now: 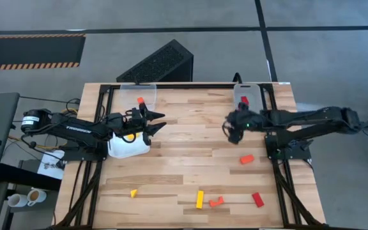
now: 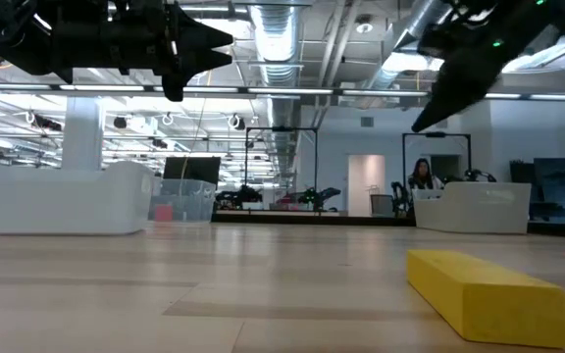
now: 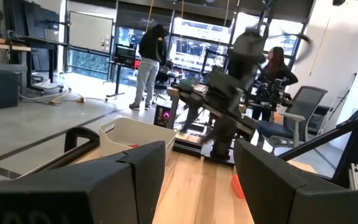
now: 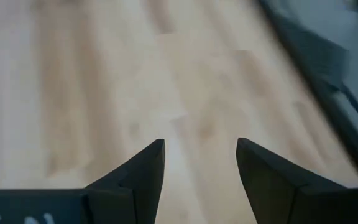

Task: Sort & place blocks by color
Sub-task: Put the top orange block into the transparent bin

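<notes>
Five blocks lie loose on the bench: an orange one nearest the right tool, the rest along the near edge. Both tools hang parted and empty, the left tool by the white tub. Best to drop the right tool squarely over the orange block, straddling its short sides.

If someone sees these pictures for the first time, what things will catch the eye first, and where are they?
First come the two dark arms over the wooden table: the left pincer hangs open beside a white bin, and the right pincer hangs open near mid-table, holding nothing. Next are the bright blocks along the table's near edge, chiefly the yellow bar and the red block.
</notes>
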